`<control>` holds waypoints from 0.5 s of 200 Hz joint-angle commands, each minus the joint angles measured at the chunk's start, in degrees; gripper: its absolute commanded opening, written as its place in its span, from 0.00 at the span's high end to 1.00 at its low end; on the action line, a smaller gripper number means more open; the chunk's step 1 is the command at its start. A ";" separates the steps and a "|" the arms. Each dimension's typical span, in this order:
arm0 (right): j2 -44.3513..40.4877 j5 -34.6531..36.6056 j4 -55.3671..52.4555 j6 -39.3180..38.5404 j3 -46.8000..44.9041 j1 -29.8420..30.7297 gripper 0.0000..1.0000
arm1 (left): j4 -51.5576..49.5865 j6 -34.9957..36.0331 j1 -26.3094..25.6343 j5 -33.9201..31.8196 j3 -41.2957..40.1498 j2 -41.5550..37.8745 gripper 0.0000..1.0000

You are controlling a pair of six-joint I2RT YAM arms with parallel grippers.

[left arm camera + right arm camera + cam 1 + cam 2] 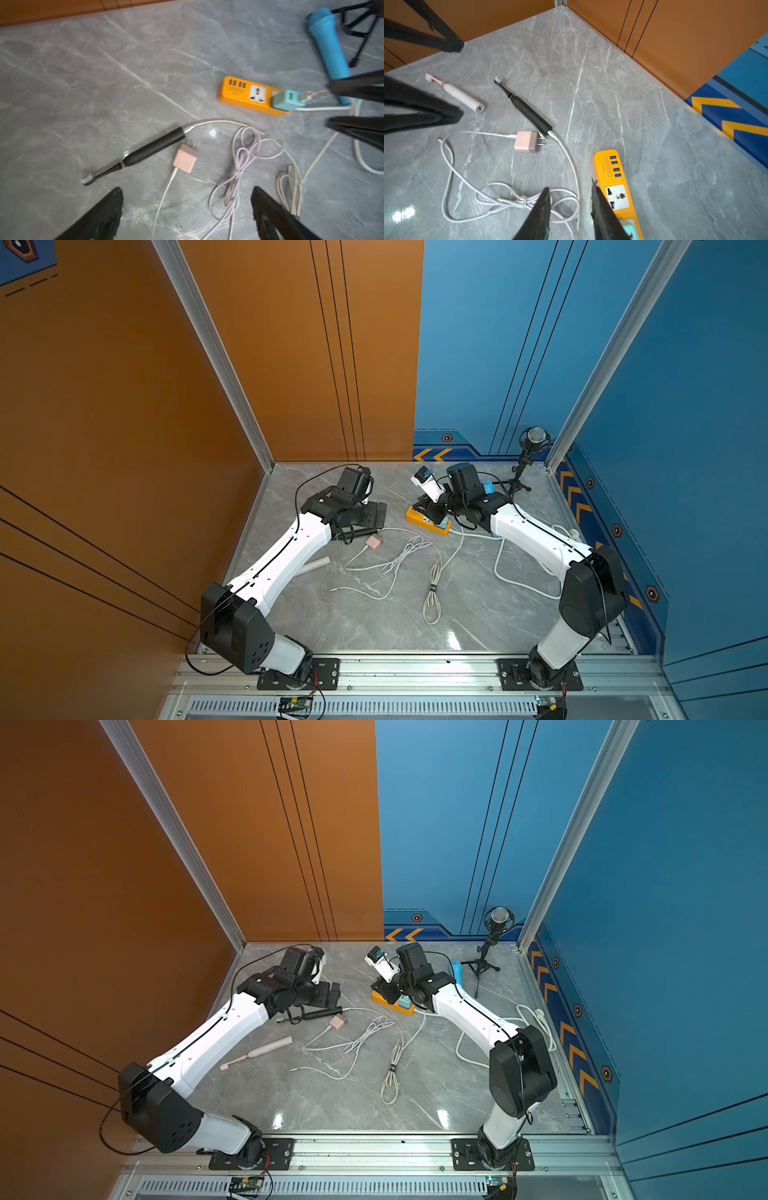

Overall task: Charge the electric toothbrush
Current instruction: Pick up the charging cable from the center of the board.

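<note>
Room is tightest behind the orange power strip (419,519), where the table (374,626) ends against orange and blue walls, and a tripod microphone (494,923) and a blue cylinder (330,45) crowd its right end. On the side of the strip nearer the arm bases, the grey marbled surface is open apart from loose cables.

The black electric toothbrush (529,114) lies flat, near the strip on its left. A white cable (571,162) is plugged into its base and curves back between the right fingers (602,207). These hang over the strip, parted, and do not pinch the cable. The left fingers (99,214) are spread wide with nothing between them, high above the brush. A pink adapter (525,141) lies just beside the brush's base, prongs bare.

The left wrist view alone shows clearly a teal adapter (284,100) seated in the strip with a plug in its port. The right wrist view and a top view show the whole white-and-pink toothbrush (266,1048), which the left wrist view misses.

The strip is boxy, glossy plastic. The brush handle is matte and slender.
</note>
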 commanded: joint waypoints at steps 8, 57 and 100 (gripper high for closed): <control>-2.28 6.60 4.15 20.11 -2.33 5.00 0.63 | -6.03 -8.30 7.33 -2.26 -5.74 -1.07 0.05; 2.20 2.30 11.31 6.05 -7.73 22.78 0.62 | -10.03 -7.80 15.35 1.50 -10.43 -6.50 0.02; 13.15 5.80 20.79 -5.22 -8.62 32.70 0.64 | -12.25 -4.53 24.20 0.98 -9.44 -10.95 0.01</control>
